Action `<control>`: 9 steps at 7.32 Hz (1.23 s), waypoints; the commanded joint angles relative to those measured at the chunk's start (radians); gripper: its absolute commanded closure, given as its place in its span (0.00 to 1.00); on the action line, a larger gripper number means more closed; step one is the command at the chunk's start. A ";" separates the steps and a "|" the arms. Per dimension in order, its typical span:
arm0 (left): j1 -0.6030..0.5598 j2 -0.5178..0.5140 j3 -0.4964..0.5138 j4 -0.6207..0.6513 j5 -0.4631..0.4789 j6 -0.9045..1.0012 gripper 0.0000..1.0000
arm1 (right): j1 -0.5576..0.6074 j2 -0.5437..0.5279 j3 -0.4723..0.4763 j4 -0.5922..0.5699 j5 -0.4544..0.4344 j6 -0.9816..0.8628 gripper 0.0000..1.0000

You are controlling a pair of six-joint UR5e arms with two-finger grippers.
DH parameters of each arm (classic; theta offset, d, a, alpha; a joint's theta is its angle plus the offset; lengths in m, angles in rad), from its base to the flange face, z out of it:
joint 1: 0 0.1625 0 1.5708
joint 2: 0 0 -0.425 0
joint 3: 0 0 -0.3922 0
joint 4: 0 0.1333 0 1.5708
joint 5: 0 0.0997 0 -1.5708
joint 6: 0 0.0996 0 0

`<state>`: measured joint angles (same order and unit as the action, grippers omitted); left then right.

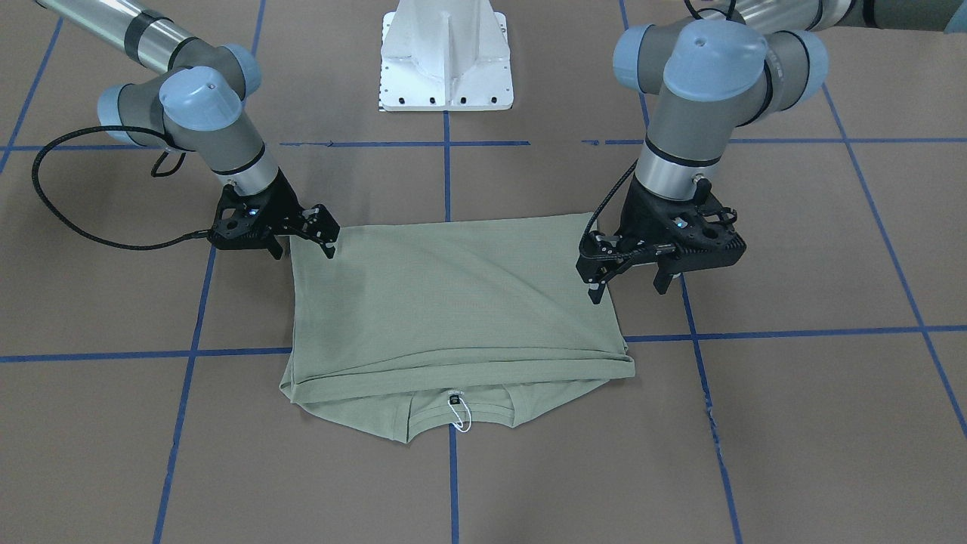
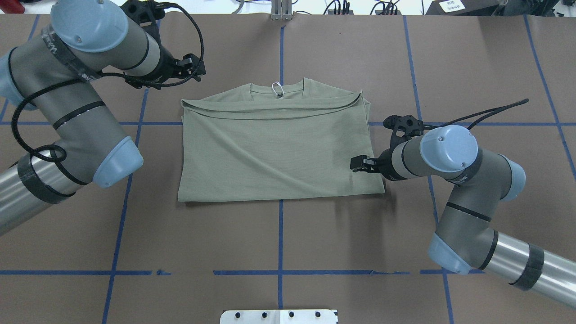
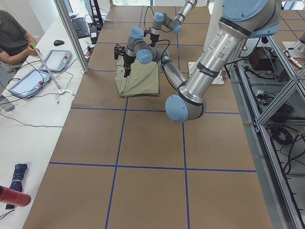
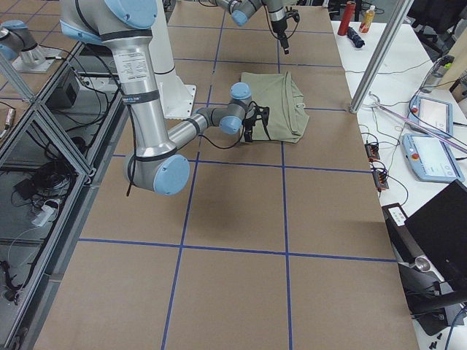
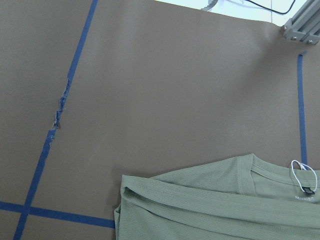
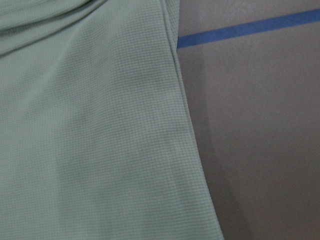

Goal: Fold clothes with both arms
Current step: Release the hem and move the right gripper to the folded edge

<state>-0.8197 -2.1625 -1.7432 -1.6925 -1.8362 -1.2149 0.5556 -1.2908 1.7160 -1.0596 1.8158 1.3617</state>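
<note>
The pale sage-green shirt [image 1: 453, 295] lies flat on the brown table, folded into a rectangle, with its neck and white string tag [image 1: 458, 412] on the side away from the robot. It also shows in the overhead view [image 2: 274, 148]. My right gripper [image 1: 306, 243] is low at the shirt's robot-side right corner [image 2: 362, 163], open and holding nothing; its wrist view is filled by the shirt's edge [image 6: 90, 125]. My left gripper [image 1: 627, 283] is open and empty, raised above the shirt's left side [image 2: 193, 67]. Its wrist view looks down on the collar corner [image 5: 225, 200].
The white base pedestal [image 1: 446, 57] stands at the robot's side of the table. Blue tape lines [image 2: 280, 234] grid the brown surface. In the exterior left view an operator [image 3: 12, 38] sits at a bench with tablets [image 3: 59, 59] along the table's far edge.
</note>
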 commanded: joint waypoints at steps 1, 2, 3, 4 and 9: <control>0.001 0.001 -0.007 0.004 0.000 0.000 0.00 | -0.008 -0.012 0.007 -0.002 -0.001 0.001 0.41; 0.001 0.004 -0.007 0.004 -0.001 0.000 0.00 | -0.008 -0.021 0.010 -0.005 0.003 0.001 0.99; 0.001 0.006 -0.006 0.002 -0.001 0.001 0.00 | -0.005 -0.037 0.026 -0.008 0.008 -0.001 1.00; 0.001 0.006 -0.009 0.004 -0.001 0.001 0.00 | -0.005 -0.045 0.039 -0.014 0.028 -0.001 1.00; 0.002 0.004 -0.027 0.004 -0.001 0.000 0.00 | -0.063 -0.206 0.331 -0.238 0.100 0.001 1.00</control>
<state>-0.8184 -2.1582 -1.7620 -1.6891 -1.8379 -1.2137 0.5332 -1.4323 1.9444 -1.2282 1.9074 1.3622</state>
